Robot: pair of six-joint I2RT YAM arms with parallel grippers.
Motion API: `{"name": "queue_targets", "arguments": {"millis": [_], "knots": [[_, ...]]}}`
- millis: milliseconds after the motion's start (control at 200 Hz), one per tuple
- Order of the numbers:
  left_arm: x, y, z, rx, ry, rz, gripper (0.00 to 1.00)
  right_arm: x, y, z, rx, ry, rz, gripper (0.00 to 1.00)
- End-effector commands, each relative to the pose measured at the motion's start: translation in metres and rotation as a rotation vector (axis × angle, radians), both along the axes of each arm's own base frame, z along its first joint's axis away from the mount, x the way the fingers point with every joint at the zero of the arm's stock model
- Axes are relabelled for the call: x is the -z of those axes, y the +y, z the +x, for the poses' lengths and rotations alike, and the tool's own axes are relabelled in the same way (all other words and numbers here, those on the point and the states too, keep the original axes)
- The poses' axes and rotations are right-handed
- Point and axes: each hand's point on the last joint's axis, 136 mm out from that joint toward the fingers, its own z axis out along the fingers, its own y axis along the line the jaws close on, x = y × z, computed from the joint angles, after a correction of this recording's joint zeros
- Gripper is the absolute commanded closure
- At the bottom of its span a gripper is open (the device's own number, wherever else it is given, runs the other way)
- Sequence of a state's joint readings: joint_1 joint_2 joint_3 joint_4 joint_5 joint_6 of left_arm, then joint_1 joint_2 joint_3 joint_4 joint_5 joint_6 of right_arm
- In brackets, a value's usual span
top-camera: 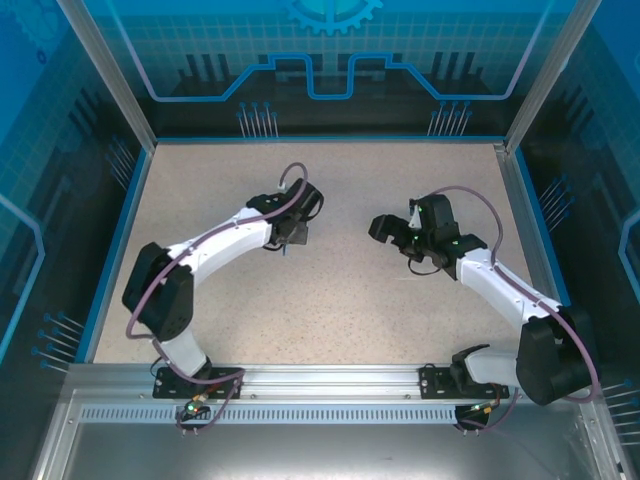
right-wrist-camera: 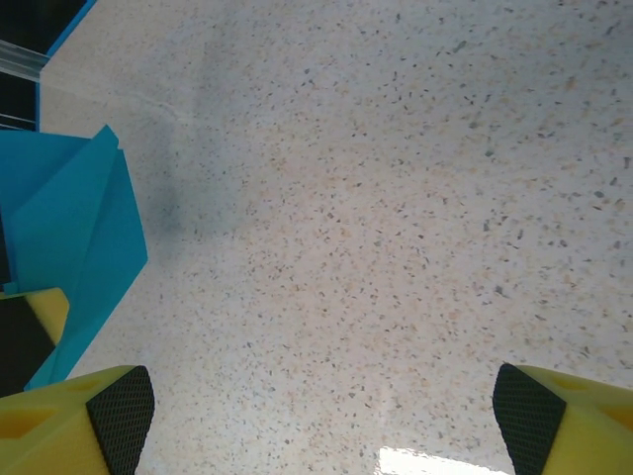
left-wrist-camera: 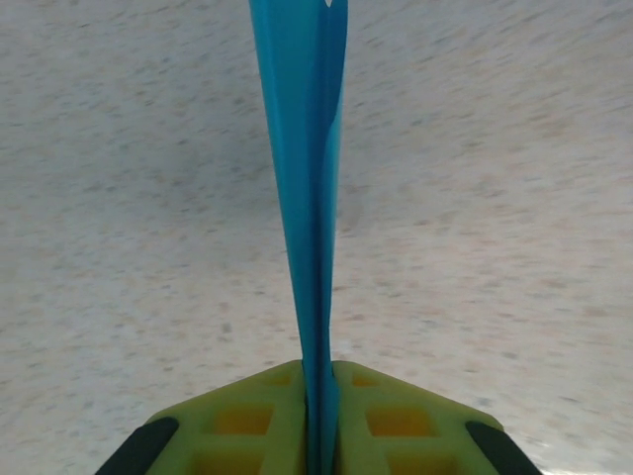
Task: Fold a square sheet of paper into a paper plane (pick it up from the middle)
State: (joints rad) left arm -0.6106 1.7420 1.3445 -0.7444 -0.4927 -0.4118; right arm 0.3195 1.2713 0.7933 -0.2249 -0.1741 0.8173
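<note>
Right gripper, jaws wide: bare speckled beige tabletop between and ahead, passable. Off its left finger: folded turquoise-blue paper plane blocks. Left gripper pinches that plane; tabletop either side free.

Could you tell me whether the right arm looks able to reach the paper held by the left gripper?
Probably yes: the right gripper is open, the paper, pinched in the left gripper, shows at the left of its wrist view, and bare table lies between them.
</note>
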Motion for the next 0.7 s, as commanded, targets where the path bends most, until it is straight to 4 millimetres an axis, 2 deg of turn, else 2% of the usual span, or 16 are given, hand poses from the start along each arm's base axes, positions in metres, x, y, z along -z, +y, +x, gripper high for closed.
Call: {"name": "queue_targets", "arguments": {"millis": [0, 170, 275, 410, 525, 625, 695], "knots": [[0.005, 0.023, -0.002, 0.002, 0.016, 0.253, 0.86, 0.011, -0.014, -0.008, 0.033, 0.03, -0.048, 0.07], [0.026, 0.016, 0.005, 0.011, 0.037, 0.373, 0.84, 0.019, -0.017, -0.011, 0.059, 0.053, -0.05, 0.07], [0.046, -0.006, 0.007, 0.039, 0.074, 0.348, 0.79, 0.025, -0.021, -0.014, 0.078, 0.073, -0.059, 0.07], [0.064, -0.037, 0.003, 0.073, 0.13, 0.208, 0.65, 0.028, -0.027, -0.016, 0.099, 0.096, -0.076, 0.07], [0.056, -0.059, -0.001, 0.102, 0.149, 0.071, 0.51, 0.029, -0.031, -0.017, 0.105, 0.111, -0.102, 0.08], [0.033, -0.074, -0.005, 0.127, 0.134, -0.078, 0.38, 0.027, -0.028, -0.016, 0.09, 0.103, -0.1, 0.08], [0.017, -0.077, -0.005, 0.119, 0.121, -0.216, 0.29, 0.023, -0.02, -0.015, 0.061, 0.087, -0.108, 0.08]]}}
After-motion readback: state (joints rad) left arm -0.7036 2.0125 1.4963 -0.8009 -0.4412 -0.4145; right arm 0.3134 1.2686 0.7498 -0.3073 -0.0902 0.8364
